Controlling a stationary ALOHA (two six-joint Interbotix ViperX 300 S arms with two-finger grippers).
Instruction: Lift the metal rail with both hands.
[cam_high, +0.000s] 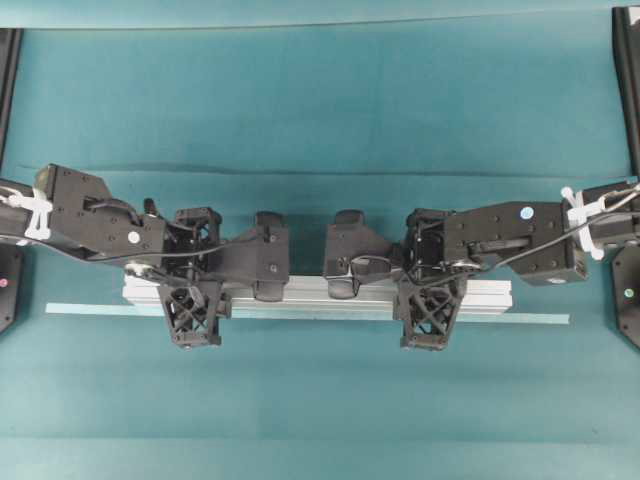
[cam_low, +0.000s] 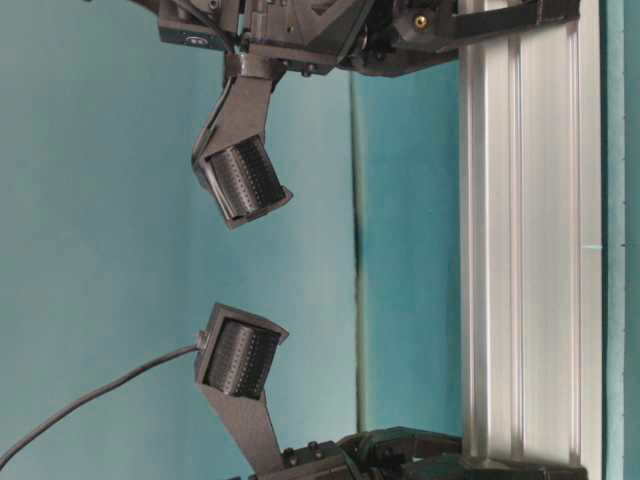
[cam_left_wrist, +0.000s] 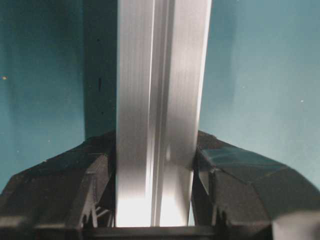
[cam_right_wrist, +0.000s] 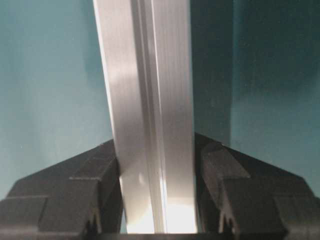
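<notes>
Our left gripper (cam_high: 196, 300) is clamped on the metal rail (cam_high: 330, 293) near its left end, a finger pressed to each side, as the left wrist view shows. Our right gripper (cam_high: 430, 300) is clamped on it the same way near the right end. The rail runs left to right between us, across the middle of the teal tabletop (cam_high: 320, 120). A thin pale strip (cam_high: 300, 314) lies along its near side, reaching further at both ends.

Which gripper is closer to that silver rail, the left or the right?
Neither: both grip it. The left gripper clamps the metal rail near its left end, the right gripper near its right end.
</notes>
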